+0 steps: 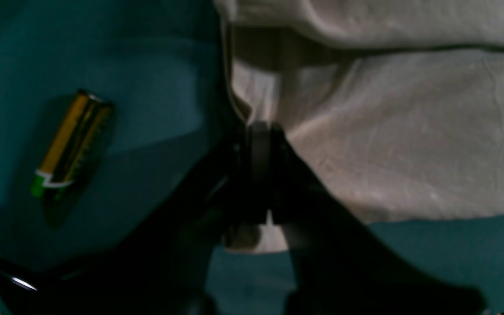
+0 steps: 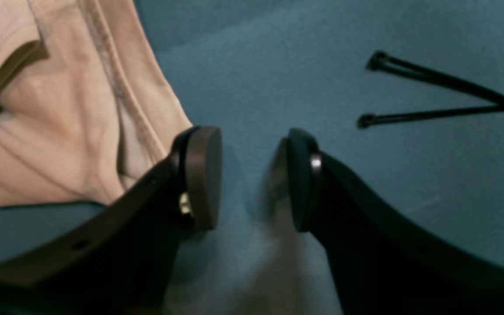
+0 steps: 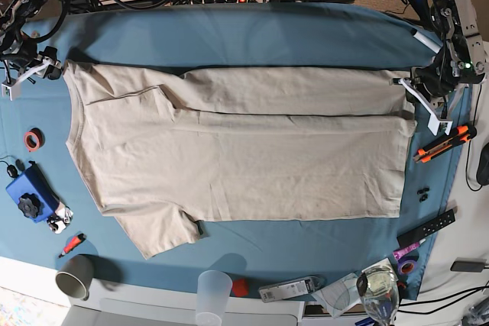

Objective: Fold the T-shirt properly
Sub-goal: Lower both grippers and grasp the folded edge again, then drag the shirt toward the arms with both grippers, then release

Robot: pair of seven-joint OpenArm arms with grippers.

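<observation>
The beige T-shirt (image 3: 244, 150) lies spread on the blue tablecloth (image 3: 252, 36), neck to the left, with its far long edge folded over toward the middle. My left gripper (image 1: 260, 175) is shut on a fold of the shirt's edge (image 1: 387, 144); in the base view it (image 3: 411, 85) sits at the shirt's far right corner. My right gripper (image 2: 252, 179) is open and empty over bare cloth, just right of the shirt's seamed edge (image 2: 72, 113); in the base view it (image 3: 52, 69) is at the shirt's far left corner.
A gold and green battery (image 1: 72, 144) lies beside the left gripper. Black cable ties (image 2: 431, 96) lie right of the right gripper. A red tape ring (image 3: 33, 140), a blue object (image 3: 29, 192), cups (image 3: 74, 276), an orange cutter (image 3: 443, 143) and a black remote (image 3: 426, 227) ring the shirt.
</observation>
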